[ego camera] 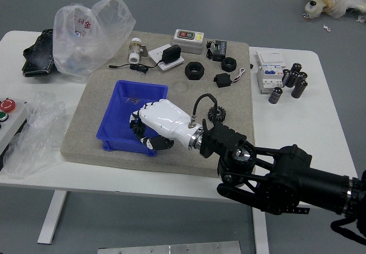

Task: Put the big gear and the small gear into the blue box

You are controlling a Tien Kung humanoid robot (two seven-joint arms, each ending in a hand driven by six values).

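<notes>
My right hand (150, 127), with its white back uppermost, reaches in from the right over the blue box (117, 93). A dark shape shows at the hand's far end, inside the box's outline; whether it is a gear or part of the hand is unclear. One black toothed gear (217, 114) lies on the grey-brown mat, right of the box and just behind the wrist. I cannot tell whether it is the big or the small one. The hand hides much of the box's inside and its right wall. My left hand is out of view.
Behind the box are a white-and-brass fitting (135, 51), a black adapter (171, 54), a switch box (188, 41) and black rings (194, 70). Plastic bags (86, 42) lie left, a button box (11, 122) at the left edge. White boxes (269, 74) and black cylinders (299, 88) stand right.
</notes>
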